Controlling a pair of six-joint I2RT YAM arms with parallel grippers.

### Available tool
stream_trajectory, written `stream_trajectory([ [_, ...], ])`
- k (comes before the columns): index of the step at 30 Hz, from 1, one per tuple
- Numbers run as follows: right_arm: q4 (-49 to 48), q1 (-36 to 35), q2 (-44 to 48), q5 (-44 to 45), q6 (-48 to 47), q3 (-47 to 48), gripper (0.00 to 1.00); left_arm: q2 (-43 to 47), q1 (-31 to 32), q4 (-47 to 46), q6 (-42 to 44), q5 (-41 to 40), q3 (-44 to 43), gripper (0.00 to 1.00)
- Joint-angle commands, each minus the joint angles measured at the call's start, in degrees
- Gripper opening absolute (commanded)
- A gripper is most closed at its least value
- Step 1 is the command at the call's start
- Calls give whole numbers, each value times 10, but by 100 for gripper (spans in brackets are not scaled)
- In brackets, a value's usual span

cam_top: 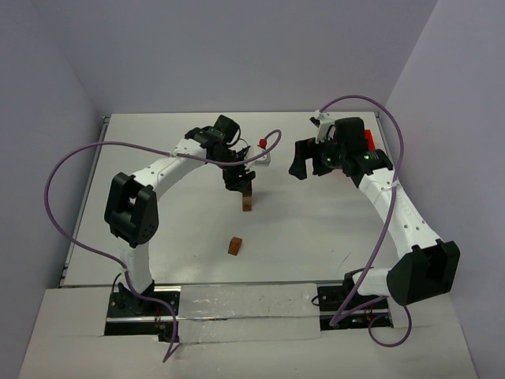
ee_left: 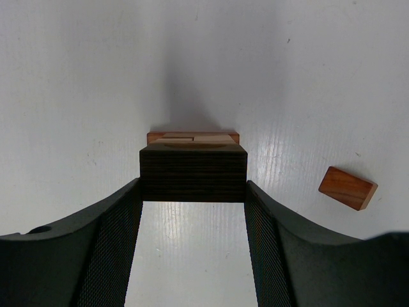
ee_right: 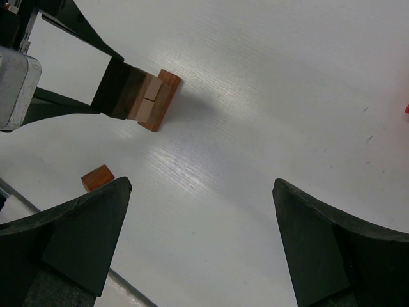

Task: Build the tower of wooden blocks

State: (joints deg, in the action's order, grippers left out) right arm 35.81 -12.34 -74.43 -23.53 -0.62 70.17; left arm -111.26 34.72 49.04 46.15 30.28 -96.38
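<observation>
The tower (cam_top: 247,199) is a narrow stack of tan and reddish-brown wood blocks near mid-table; it also shows in the right wrist view as the tower (ee_right: 153,99). My left gripper (ee_left: 193,192) is directly above it, shut on a dark brown wood block (ee_left: 193,173). That block rests on or just over the tan blocks (ee_left: 195,138); which, I cannot tell. A loose reddish-brown block (ee_left: 347,187) lies on the table beside the tower, nearer the arm bases (cam_top: 235,245). My right gripper (ee_right: 201,192) hangs open and empty over bare table to the right.
A red plastic bin (cam_top: 368,140) stands at the back right, mostly hidden behind the right arm. A small red object (cam_top: 261,143) sits by the left wrist. Purple cables loop above both arms. Grey walls close in the table on three sides.
</observation>
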Motion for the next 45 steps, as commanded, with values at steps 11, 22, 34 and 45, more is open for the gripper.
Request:
stream_trajectory([
  [11, -1, -2, 5, -5, 22, 28, 100, 93, -9, 58, 6, 50, -57, 99],
  [22, 48, -209, 52, 23, -136, -5, 96, 355, -193, -115, -237, 185, 93, 99],
  [34, 127, -398, -171, 16, 58, 88, 67, 546, -305, -240, -540, 19, 263, 99],
  [45, 142, -493, -293, 163, 280, 172, 82, 604, -333, -242, -612, -123, 317, 99],
])
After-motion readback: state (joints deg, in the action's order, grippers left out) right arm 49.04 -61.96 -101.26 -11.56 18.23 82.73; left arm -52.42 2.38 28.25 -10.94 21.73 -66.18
